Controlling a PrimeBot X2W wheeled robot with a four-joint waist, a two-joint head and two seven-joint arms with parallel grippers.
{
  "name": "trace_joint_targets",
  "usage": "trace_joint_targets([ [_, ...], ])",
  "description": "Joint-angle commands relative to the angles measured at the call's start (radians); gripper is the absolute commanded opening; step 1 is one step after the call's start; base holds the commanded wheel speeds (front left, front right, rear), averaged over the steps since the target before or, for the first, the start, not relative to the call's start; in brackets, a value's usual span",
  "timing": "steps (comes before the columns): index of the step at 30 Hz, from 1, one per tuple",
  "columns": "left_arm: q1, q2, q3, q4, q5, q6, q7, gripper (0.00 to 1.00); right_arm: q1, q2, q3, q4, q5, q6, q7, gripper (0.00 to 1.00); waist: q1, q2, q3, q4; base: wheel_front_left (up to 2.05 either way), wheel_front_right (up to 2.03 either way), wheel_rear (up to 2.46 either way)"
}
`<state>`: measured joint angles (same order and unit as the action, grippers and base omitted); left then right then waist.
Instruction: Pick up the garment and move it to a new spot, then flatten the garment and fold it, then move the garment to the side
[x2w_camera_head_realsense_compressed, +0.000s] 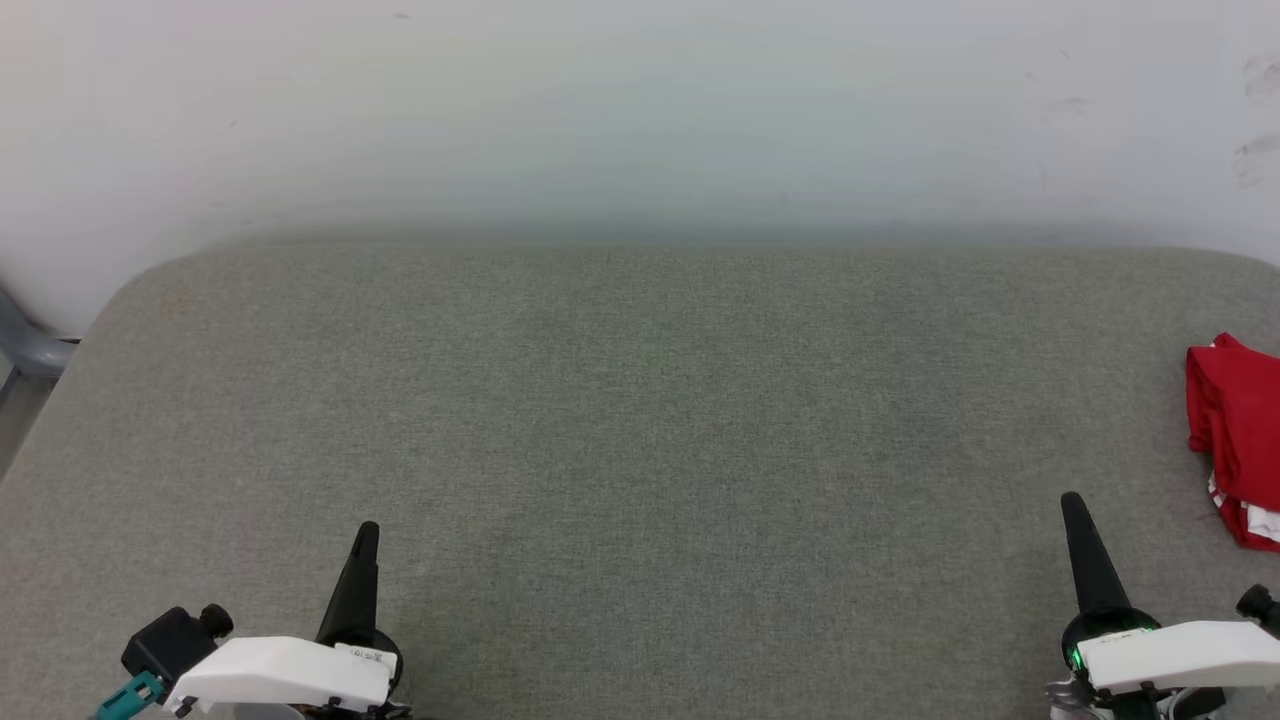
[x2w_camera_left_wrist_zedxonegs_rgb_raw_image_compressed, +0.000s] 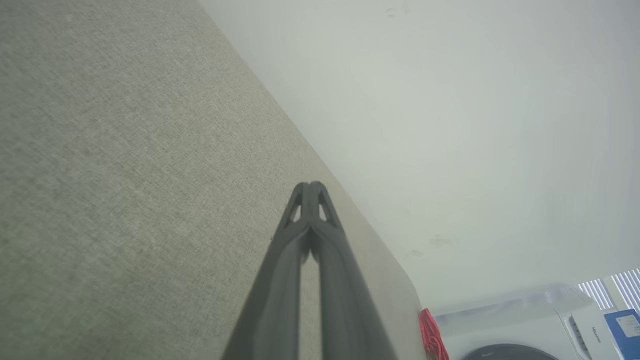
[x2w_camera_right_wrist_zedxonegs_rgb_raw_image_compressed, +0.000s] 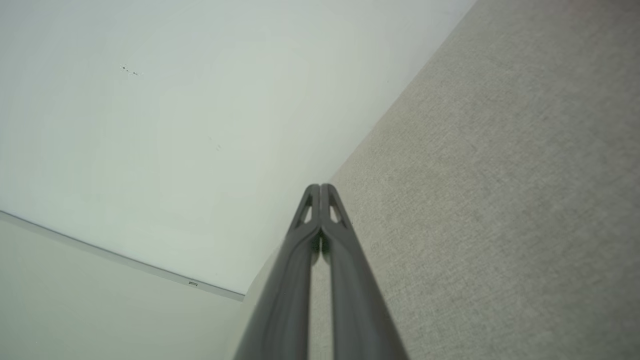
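- Head view showed the garment (x2w_camera_head_realsense_compressed: 1238, 430), a crumpled red heap with a little white at its near end. It lay at the right edge of the grey fabric surface (x2w_camera_head_realsense_compressed: 640, 450) and was cut off by the frame.
- The right gripper (x2w_camera_head_realsense_compressed: 1072, 500) hovered near it, fingers pressed together and empty. The heap lay to its right, slightly beyond the tips.
- The left gripper (x2w_camera_head_realsense_compressed: 366, 530), likewise closed on nothing, sat well apart across the surface.
- The heap seemed to run near-to-far, though its full extent could not be told.
- The right arm looked the nearer one for the pick.
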<state>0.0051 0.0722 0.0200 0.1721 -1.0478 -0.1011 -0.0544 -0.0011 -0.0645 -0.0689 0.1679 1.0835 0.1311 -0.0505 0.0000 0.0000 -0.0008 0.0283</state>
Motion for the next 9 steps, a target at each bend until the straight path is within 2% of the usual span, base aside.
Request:
trace_joint_targets([
  [1, -0.026, 0.005, 0.007, -0.003, -0.033, -0.006, 0.007, 0.0, -0.024, -0.009, -0.003, -0.002, 0.031, 0.0, 0.009, 0.0, 0.0, 0.0, 0.0, -0.001, 0.0, 0.0, 0.0],
  [9, -0.041, 0.004, 0.015, 0.009, -0.121, -0.01, 0.029, 0.0, -0.037, -0.008, -0.006, 0.01, 0.113, 0.0, 0.031, 0.0, 0.0, 0.0, 0.001, -0.004, 0.0, 0.0, 0.0],
])
